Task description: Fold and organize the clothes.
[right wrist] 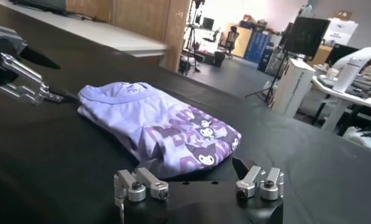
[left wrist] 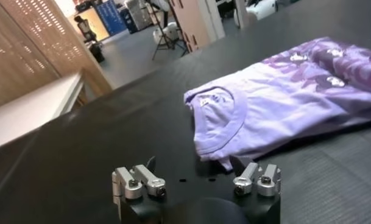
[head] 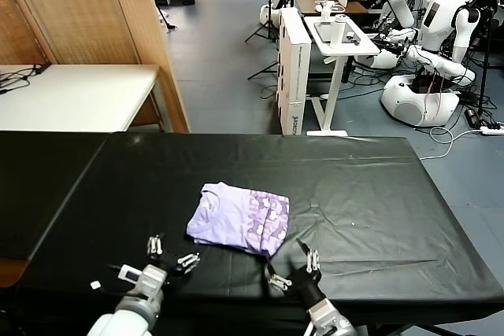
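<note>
The clothes are one lavender T-shirt (head: 239, 217), folded into a compact rectangle on the black table (head: 370, 194), its darker purple cartoon print on the right half. My left gripper (head: 172, 253) sits open just in front of the shirt's near left corner, not touching it. My right gripper (head: 292, 268) stands open just in front of the near right corner, also apart from the cloth. In the left wrist view the T-shirt (left wrist: 276, 100) lies collar side toward the open left gripper (left wrist: 197, 176). In the right wrist view the printed T-shirt (right wrist: 161, 122) lies just beyond the open right gripper (right wrist: 197, 179).
A white table (head: 75, 96) and a wooden screen (head: 87, 5) stand at the back left. Behind the black table are a white cabinet (head: 293, 68), a small white stand (head: 340, 45) and other robots (head: 441, 29). The table's front edge is close under both grippers.
</note>
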Tool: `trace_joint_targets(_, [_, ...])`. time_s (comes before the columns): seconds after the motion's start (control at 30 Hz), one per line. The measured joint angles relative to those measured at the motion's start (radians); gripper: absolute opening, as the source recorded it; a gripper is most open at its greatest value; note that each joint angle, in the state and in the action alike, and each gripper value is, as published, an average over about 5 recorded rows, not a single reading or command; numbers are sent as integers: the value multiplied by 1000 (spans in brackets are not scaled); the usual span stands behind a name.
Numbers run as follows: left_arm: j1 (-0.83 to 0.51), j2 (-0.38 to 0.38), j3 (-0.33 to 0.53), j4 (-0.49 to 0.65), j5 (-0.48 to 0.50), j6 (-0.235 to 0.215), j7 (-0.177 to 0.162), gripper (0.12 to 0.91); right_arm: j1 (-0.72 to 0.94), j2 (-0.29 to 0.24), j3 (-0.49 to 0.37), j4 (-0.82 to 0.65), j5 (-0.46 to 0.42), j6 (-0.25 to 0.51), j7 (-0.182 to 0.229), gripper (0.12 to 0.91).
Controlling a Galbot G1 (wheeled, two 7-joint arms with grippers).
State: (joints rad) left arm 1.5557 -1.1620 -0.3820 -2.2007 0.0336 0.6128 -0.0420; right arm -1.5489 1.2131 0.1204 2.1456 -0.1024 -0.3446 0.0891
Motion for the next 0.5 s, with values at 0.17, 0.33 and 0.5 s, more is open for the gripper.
trace_joint_targets(0.17, [-14, -4, 5, 16, -4, -1, -2, 907, 6, 2, -1, -4, 1, 0, 9, 907])
trace_joint_targets(0.33, [-22, -12, 8, 36, -4, -4, -2, 907, 3, 7, -1, -5, 6, 0, 21, 907])
trace_joint_targets(0.5, [-24, -12, 8, 51, -2, -7, -2, 907, 0, 8, -5, -8, 5, 0, 22, 907])
